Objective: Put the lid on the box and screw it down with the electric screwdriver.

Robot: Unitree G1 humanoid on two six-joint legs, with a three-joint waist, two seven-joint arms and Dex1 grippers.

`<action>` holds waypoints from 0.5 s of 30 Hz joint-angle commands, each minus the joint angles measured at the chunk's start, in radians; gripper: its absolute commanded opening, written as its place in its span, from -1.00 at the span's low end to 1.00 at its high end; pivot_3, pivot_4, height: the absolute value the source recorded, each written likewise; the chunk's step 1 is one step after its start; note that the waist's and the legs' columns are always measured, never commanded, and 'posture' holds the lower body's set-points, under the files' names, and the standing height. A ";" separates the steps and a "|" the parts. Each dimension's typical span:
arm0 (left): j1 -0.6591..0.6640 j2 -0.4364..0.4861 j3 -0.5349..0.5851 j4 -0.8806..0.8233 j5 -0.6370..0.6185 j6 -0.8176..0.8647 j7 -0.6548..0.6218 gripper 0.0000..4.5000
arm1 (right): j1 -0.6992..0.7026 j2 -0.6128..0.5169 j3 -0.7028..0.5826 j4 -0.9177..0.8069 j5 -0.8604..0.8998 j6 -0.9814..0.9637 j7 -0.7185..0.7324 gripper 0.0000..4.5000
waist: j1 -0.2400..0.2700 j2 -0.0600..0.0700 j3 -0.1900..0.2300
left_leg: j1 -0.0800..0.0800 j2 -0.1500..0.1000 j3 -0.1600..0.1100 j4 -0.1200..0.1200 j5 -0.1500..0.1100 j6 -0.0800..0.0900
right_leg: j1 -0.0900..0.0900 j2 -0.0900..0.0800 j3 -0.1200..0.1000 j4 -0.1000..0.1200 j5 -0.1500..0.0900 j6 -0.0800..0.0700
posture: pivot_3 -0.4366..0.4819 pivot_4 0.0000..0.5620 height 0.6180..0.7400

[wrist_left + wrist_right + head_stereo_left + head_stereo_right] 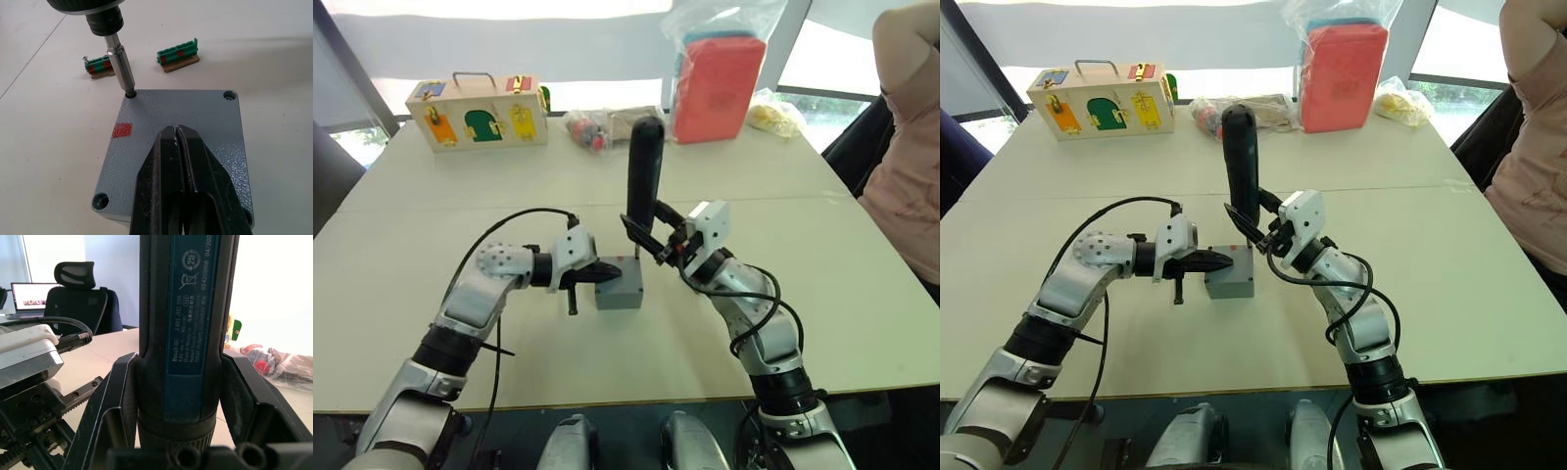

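Lid (176, 122) seated on the box (620, 291), which stands on the white table (822, 294) near mid-table, between the two arms. Left gripper (177, 134): jaws clenched together with nothing between them, the paired black fingers (159, 181) lying flat across the top of the lid, tips reaching about the middle of the cover. A small red mark (122, 130) on the lid sits just to one side of the fingertips. Screw holes visible at three corners of the lid in the left wrist view. Right gripper (178, 396): jaws grasping the electric screwdriver (644, 176), one finger on each side of the black barrel, low on the body just above the collar; printed blue label faces the wrist camera. Tool held upright, slightly tilted, body rising well above the right jaws. Its metal bit (121, 68) runs down beyond the left fingertips and its tip is set in the corner screw hole of the lid farthest ahead of them on the red-mark side. Two green connector strips (178, 53) lie on the table just past the lid, apart from it. At the far table edge: wooden box with coloured doors (478, 111), red case (719, 86) in a clear bag. A person (906, 147) sits at the table's right side.
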 commanded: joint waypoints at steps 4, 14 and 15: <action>0.009 0.006 -0.010 -0.012 0.017 0.012 -0.001 -1.00 | 0.057 -0.018 0.060 0.072 -0.037 0.116 -0.005 -0.19 | 0.000 -0.002 -0.006 | 0.001 0.002 -0.001 -0.001 0.000 0.000 | 0.000 0.000 0.000 0.000 0.000 -0.001 | -0.05 -0.47 0.83; 0.009 0.001 -0.011 -0.002 0.027 0.004 -0.003 -1.00 | 0.059 -0.040 0.080 0.090 -0.065 0.195 -0.027 -0.19 | 0.002 -0.005 -0.019 | 0.005 0.002 -0.001 -0.004 0.000 0.000 | 0.005 0.000 -0.001 -0.002 -0.002 -0.004 | -0.05 -0.47 0.83; 0.008 0.000 -0.011 0.000 0.028 0.003 -0.004 -1.00 | 0.058 -0.040 0.079 0.091 -0.062 0.198 -0.027 -0.19 | 0.002 -0.005 -0.019 | 0.010 0.002 -0.001 -0.007 0.000 0.000 | 0.009 0.000 -0.001 -0.005 -0.003 -0.004 | -0.05 -0.47 0.83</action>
